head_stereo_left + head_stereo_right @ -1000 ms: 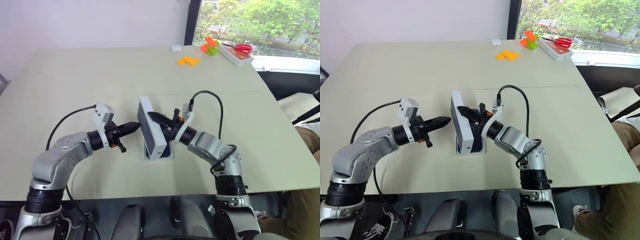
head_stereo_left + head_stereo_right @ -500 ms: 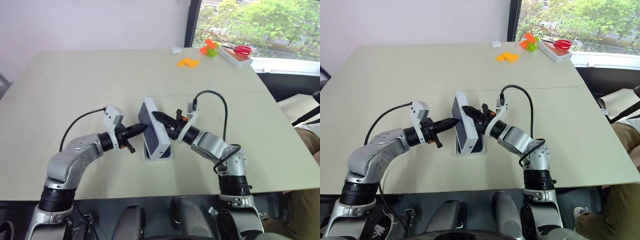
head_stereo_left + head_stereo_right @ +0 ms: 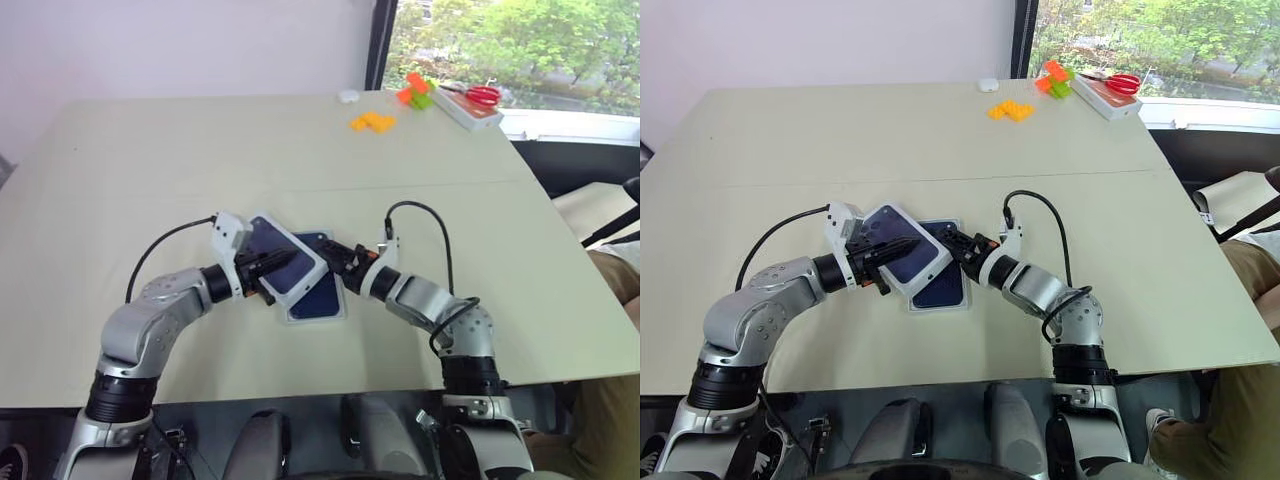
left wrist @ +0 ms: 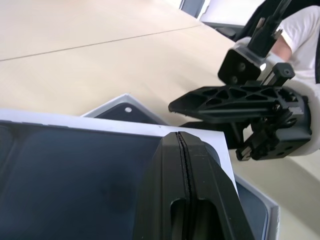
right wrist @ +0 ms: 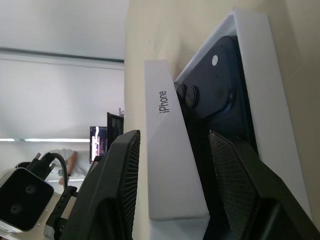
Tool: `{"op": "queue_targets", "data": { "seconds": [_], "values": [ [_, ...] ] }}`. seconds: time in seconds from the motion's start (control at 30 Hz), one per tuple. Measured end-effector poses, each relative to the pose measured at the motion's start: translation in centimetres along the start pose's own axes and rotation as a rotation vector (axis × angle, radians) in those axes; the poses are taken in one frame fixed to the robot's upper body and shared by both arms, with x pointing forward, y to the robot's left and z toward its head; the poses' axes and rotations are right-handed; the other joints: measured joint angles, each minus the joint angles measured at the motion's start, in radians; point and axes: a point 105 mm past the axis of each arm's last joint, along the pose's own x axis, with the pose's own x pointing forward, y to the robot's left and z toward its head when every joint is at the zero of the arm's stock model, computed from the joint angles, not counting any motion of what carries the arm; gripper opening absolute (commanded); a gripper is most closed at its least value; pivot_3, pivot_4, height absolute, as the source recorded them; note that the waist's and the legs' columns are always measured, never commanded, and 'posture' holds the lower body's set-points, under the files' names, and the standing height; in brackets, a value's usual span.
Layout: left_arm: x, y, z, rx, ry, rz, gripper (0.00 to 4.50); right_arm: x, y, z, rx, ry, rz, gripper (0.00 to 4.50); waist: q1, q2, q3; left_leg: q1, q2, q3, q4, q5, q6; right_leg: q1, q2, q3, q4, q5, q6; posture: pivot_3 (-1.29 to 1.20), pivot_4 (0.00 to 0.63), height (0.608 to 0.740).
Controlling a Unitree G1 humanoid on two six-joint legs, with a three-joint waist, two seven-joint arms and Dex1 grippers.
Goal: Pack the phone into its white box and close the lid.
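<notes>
Phone (image 3: 940, 285): dark navy, lying back-up in the white box (image 3: 937, 303), camera block at the far end. Seated flat; long axis runs away from the robot, near the counter's (image 3: 840, 150) middle.

White box: shallow tray, resting on the counter, partly covered.

Lid (image 3: 898, 248): printed face up, lying askew over the box's far-left part, one end propped above the tray, long axis turned diagonally off the box's. Not yet seated.

Left tool (image 3: 902, 246): fingers pressed together, tips resting on the lid's printed top from the left.

Right tool (image 3: 948, 240): at the lid's right edge; in the right wrist view its fingers (image 5: 112, 195) stand spread to either side of the lid's long side wall, not pinching it.

Governing relation: the lid lies between the two tools, and left of and skewed to the box; judged, it must swing into line with the tray before pressing down. Both tools are at the lid; the left one bears on top.

Change from a second ago: lid then stood nearly on edge, gripped by the right tool; now tipped down near flat, the right tool's fingers parted, the left tool moved in onto it.

Remote items: orange blocks (image 3: 1007, 110), red scissors (image 3: 1124, 83), far right corner.
</notes>
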Motion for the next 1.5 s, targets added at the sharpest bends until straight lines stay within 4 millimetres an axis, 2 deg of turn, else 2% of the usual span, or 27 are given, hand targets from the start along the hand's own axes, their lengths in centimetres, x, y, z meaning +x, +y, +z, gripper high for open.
{"op": "queue_targets", "data": {
  "seconds": [0.1, 0.17, 0.27, 0.37, 0.43, 0.57, 0.63, 0.8, 0.93, 1.03, 1.17, 1.33, 1.5],
  "values": [
    [-0.4, 0.4, -0.9, -0.020, 0.023, 0.020, 0.00, -0.1, 0.0, 0.3, -0.004, -0.015, 0.003, 2.39, 0.001, 0.000, 0.000, 0.000, 0.000, 0.000, 0.000, 0.000, 0.000, 0.000, 0.000, 0.000, 0.000, -0.001, 0.001, 0.00, 0.150, 0.740],
    [-0.7, 0.5, -0.7, -0.031, 0.010, 0.025, 0.00, -0.1, -0.1, 1.1, -0.004, -0.056, 0.001, 2.39, 0.002, 0.000, 0.001, 0.000, 0.000, 0.000, 0.000, 0.000, 0.000, 0.000, 0.000, 0.000, 0.000, -0.001, 0.001, 0.00, 0.150, 0.740],
    [-1.4, 1.2, 1.0, -0.048, -0.059, 0.046, 0.00, -0.4, 0.6, 2.9, -0.024, -0.138, 0.040, 2.39, 0.002, 0.000, 0.002, -0.001, 0.000, 0.000, 0.000, 0.000, 0.000, 0.000, 0.000, -0.001, -0.001, -0.001, 0.002, 0.00, 0.150, 0.740],
    [-2.2, 1.4, 2.7, -0.051, -0.122, 0.051, 0.00, -1.0, 1.3, 3.8, -0.150, -0.162, 0.071, 2.39, 0.002, 0.000, 0.002, -0.001, -0.001, 0.000, 0.000, -0.001, 0.002, 0.000, -0.001, -0.001, -0.001, -0.001, 0.001, 0.00, 0.150, 0.740],
    [-2.5, 1.4, 3.1, -0.050, -0.133, 0.051, 0.00, -1.3, 1.5, 4.2, -0.232, -0.167, 0.075, 2.39, 0.001, 0.000, 0.002, -0.001, -0.001, 0.000, 0.000, -0.002, 0.003, 0.000, -0.001, -0.001, -0.001, -0.001, 0.001, 0.00, 0.150, 0.740],
    [-4.6, 1.6, 2.6, -0.037, -0.068, 0.074, 0.00, -2.0, 2.1, 5.4, -0.551, -0.145, 0.057, 1.14, -0.003, 0.001, 0.003, -0.001, -0.001, 0.001, 0.000, -0.003, 0.005, -0.001, -0.001, 0.000, -0.002, -0.001, 0.001, 0.00, 0.150, 0.740],
    [-5.9, 2.0, 1.9, -0.059, -0.035, 0.096, 0.00, -2.2, 2.4, 6.3, -0.707, -0.152, 0.041, 0.06, 0.000, 0.001, 0.003, -0.001, -0.001, 0.001, -0.001, -0.003, 0.005, -0.001, -0.001, -0.001, -0.002, -0.001, 0.001, 0.00, 0.150, 0.740],
    [-8.0, 2.5, -0.2, -0.102, 0.047, 0.137, 0.00, -1.8, 3.5, 7.7, -1.018, -0.176, 0.039, 0.06, 0.002, 0.000, 0.004, -0.001, -0.001, 0.001, -0.001, -0.003, 0.005, -0.001, -0.001, -0.001, -0.002, -0.002, 0.001, 0.00, 0.150, 0.740],
    [-8.3, 3.5, -1.1, -0.082, 0.075, 0.201, 0.00, -1.1, 4.1, 7.0, -1.173, -0.144, 0.077, 0.06, 0.005, -0.001, 0.004, -0.001, -0.002, 0.001, -0.001, -0.003, 0.005, -0.001, -0.002, -0.001, -0.002, -0.001, 0.001, 0.00, 0.150, 0.740],
    [-8.2, 4.2, -2.5, -0.079, 0.105, 0.259, 0.00, -0.4, 3.8, 5.4, -1.348, -0.066, 0.086, 0.06, 0.004, -0.001, 0.004, -0.001, -0.002, 0.001, -0.001, -0.003, 0.005, -0.001, -0.003, -0.001, -0.002, -0.001, 0.001, 0.00, 0.150, 0.740],
    [-7.4, 4.4, -3.7, -0.077, 0.122, 0.300, 0.00, 0.4, 3.4, 3.8, -1.494, 0.006, 0.099, 0.06, 0.006, -0.002, 0.005, -0.002, -0.002, 0.001, -0.001, -0.003, 0.005, -0.001, -0.004, 0.000, -0.002, -0.001, 0.001, 0.00, 0.150, 0.740],
    [-6.5, 4.4, -4.8, -0.039, 0.173, 0.307, 0.00, 0.9, 3.1, 3.6, -1.645, 0.044, 0.075, 0.06, 0.006, -0.002, 0.005, -0.001, -0.002, 0.001, -0.001, -0.003, 0.004, -0.001, -0.004, 0.000, -0.002, -0.001, 0.000, 0.00, 0.150, 0.740],
    [-5.0, 4.1, -4.7, 0.004, 0.171, 0.278, 0.00, 1.1, 1.9, 3.0, -1.750, 0.124, 0.070, 0.06, 0.012, -0.002, 0.005, -0.001, -0.003, 0.001, -0.001, -0.003, 0.004, -0.001, -0.004, 0.000, -0.002, -0.001, 0.000, 0.00, 0.150, 0.740]
  ]
}}
